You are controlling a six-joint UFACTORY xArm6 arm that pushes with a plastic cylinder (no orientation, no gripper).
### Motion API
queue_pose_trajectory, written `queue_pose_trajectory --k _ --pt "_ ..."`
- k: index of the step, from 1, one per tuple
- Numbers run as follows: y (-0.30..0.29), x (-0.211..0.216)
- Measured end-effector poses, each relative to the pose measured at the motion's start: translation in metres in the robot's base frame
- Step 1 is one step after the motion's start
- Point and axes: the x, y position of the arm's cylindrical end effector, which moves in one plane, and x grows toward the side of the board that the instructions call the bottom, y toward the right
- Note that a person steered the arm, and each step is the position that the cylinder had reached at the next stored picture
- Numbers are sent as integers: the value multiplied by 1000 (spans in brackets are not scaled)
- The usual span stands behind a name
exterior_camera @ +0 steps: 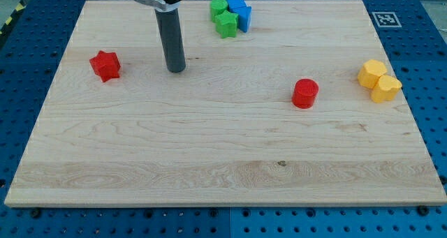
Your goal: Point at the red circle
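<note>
The red circle block (305, 93) lies on the wooden board (209, 147), right of the middle. My tip (176, 69) touches the board in the upper left part, far to the left of the red circle and slightly higher in the view. A red star block (105, 65) lies to the left of my tip, with a gap between them.
Two green blocks (223, 17) and two blue blocks (240, 12) cluster at the view's top, right of the rod. Two yellow blocks (378, 81) sit together near the board's right edge. A fiducial marker (383, 19) lies off the board's top right corner.
</note>
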Motion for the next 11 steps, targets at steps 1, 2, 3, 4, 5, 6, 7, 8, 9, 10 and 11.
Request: queue_pose_trajectory --k 1,2,3,4,5,6,7,8,9,10,11 --pt "13 0" --pt "48 0" --pt "92 0" --pt "130 0" --pt "154 0" --pt "190 0" --pt "207 7" --pt "214 13" --pt "218 18" --pt "222 29" --pt "242 29"
